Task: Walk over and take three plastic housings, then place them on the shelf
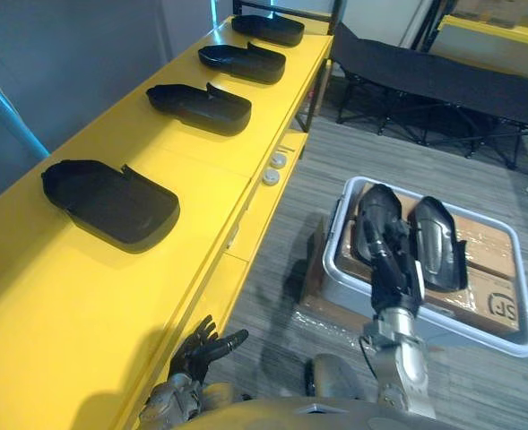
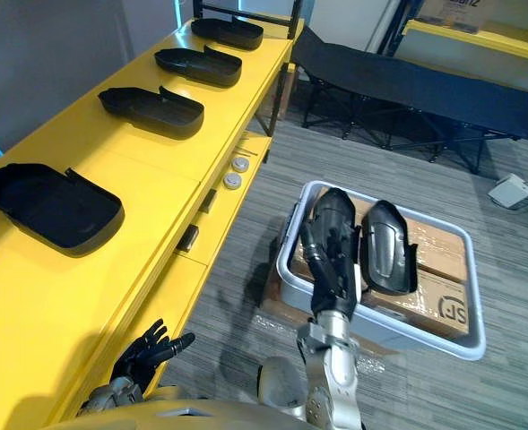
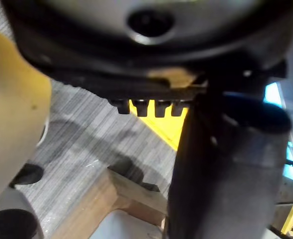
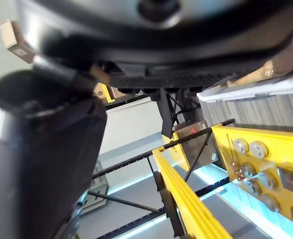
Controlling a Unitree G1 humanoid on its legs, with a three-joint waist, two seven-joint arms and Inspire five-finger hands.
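Several black plastic housings lie in a row on the yellow shelf [image 1: 66, 296] to my left; the nearest housing [image 1: 111, 202] is open side up, and another housing [image 1: 201, 107] lies beyond it. On the floor ahead, a white bin [image 1: 443, 333] holds two more housings, a left one [image 1: 380, 204] and a right one [image 1: 438, 242]. My right hand [image 1: 391, 264] reaches out over the bin and overlaps the left housing, fingers straight. My left hand [image 1: 201, 349] hangs low beside the shelf's front, fingers spread and holding nothing.
The bin rests on cardboard boxes [image 1: 492, 287]. A black folding cot [image 1: 425, 76] stands across the back. Round discs lie on the rack's lower shelf. A second yellow rack [image 1: 497, 31] is at the far right.
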